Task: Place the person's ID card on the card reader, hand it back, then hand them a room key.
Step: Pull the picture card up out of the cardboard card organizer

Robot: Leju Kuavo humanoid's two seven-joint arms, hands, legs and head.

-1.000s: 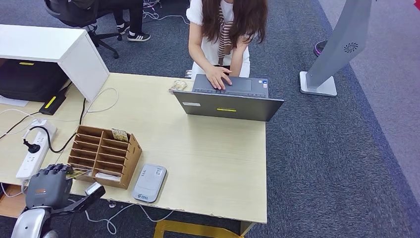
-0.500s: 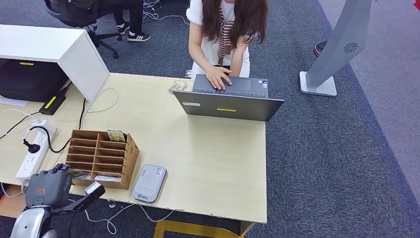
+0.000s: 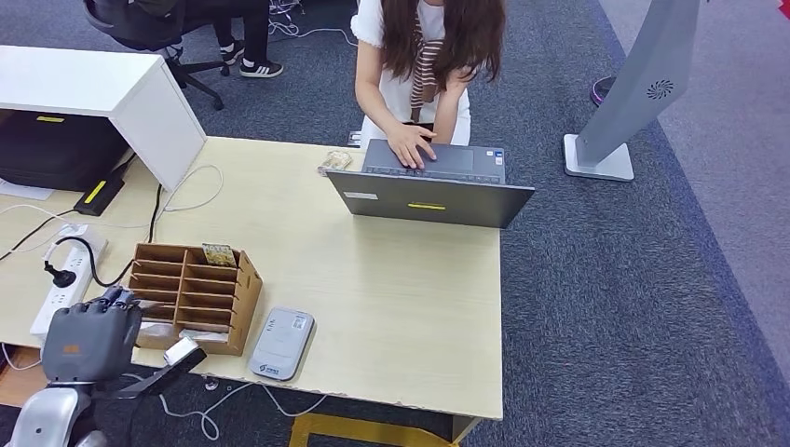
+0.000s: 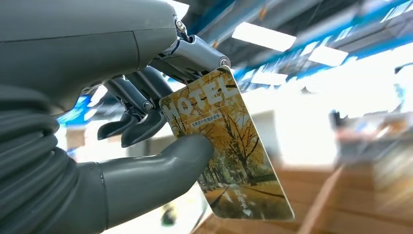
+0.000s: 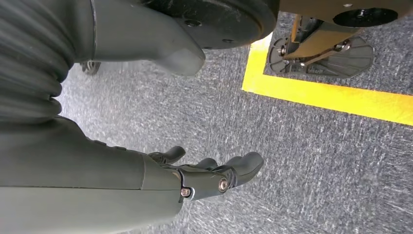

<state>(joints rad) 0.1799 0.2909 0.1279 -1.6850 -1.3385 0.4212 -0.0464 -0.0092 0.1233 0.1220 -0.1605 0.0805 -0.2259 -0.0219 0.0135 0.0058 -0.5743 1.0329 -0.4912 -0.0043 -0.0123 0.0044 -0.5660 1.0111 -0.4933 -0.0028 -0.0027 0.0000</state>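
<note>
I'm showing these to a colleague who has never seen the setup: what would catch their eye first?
Probably the yellow hotel key card, pinched in the left hand at the desk's near left corner, beside the wooden card organizer. Next, the person typing on the grey laptop across the desk, and the card reader lying at the near edge.

left hand pinching yellow hotel room key between thumb and fingers, blurred background

Glossy room key; matt wooden organizer; pale wood-grain table.
</note>
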